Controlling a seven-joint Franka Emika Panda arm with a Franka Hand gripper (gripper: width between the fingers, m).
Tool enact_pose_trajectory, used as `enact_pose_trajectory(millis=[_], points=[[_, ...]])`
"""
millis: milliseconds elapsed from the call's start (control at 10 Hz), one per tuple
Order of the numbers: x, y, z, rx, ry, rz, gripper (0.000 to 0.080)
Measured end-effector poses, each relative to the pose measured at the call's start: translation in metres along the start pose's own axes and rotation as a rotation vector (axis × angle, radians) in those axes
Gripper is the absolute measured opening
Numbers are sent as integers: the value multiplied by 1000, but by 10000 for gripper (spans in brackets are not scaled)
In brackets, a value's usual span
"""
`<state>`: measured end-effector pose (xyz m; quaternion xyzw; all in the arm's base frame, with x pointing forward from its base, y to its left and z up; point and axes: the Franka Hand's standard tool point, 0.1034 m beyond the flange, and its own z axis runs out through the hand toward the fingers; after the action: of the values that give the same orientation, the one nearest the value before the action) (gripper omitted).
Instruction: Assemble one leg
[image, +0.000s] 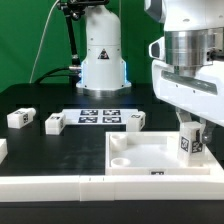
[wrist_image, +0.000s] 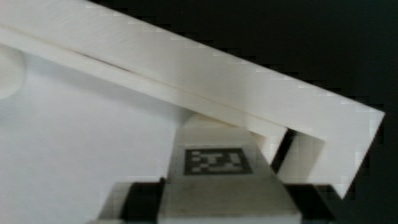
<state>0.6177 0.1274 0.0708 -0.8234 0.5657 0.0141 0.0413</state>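
My gripper (image: 190, 133) is shut on a leg (image: 187, 144), a small white block with a black-and-white tag. It holds the leg upright inside the large white square piece (image: 140, 150), near that piece's corner at the exterior view's right. In the wrist view the leg (wrist_image: 217, 160) sits between my dark fingers (wrist_image: 150, 203), close to the raised rim of the square piece (wrist_image: 160, 70). I cannot tell whether the leg's lower end touches the square piece. My gripper (wrist_image: 222, 208) grips the leg's upper part.
Three more legs lie on the black table: two at the exterior view's left (image: 20, 118) (image: 55, 122) and one behind the square piece (image: 133, 120). The marker board (image: 100, 116) lies in the middle. The robot base (image: 100, 60) stands behind. A long white rail (image: 60, 188) lies along the front.
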Motion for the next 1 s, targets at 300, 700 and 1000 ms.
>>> enact_pose_trajectory(millis=[300,700,1000], points=[[1,1,0,-6,0,-135,563],[0,-1,0,-18,22,-619,648],[2,-2,0,-30,30,-937,649]])
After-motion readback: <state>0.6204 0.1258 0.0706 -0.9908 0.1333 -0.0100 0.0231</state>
